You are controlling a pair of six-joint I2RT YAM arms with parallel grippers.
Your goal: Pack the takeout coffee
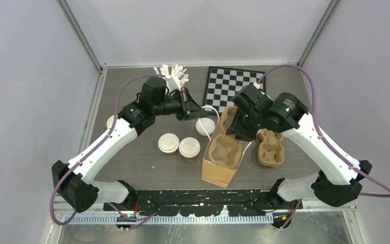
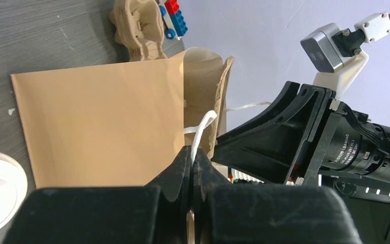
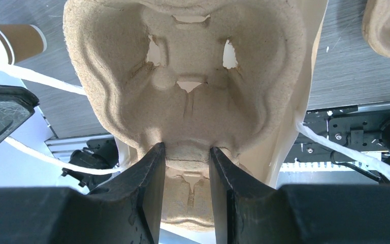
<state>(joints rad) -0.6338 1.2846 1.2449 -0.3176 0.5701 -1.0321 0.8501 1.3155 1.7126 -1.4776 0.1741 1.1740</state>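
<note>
- The desk was a dark grey, wood-grained board. Pale walls boxed it in on three sides, and metal frame posts ran up from the back corners.
- A black rail ran along its near edge, between my two bases.
- At the back right a black-and-white checkerboard lay flat. Left of it, at the back middle, stood a white plastic thing that I could not make out.
- A tan paper bag stood upright right of the middle, with its mouth facing up.
- My left jaws were pressed together on the bag's white cord handle, at the mouth.
- My right jaws were clamped on the narrow middle of a pulp cup tray, which sat partly inside the bag's mouth.
- A second pulp tray rested on the desk just right of the bag, with red and blue toy bricks beside it.
- The takeout coffee stood outside the bag. The left coffee cup and the right coffee cup were both lidded and upright, side by side just left of the bag.
- A third white round lid sat behind them near the bag. Whether a cup was under it I could not tell.
</note>
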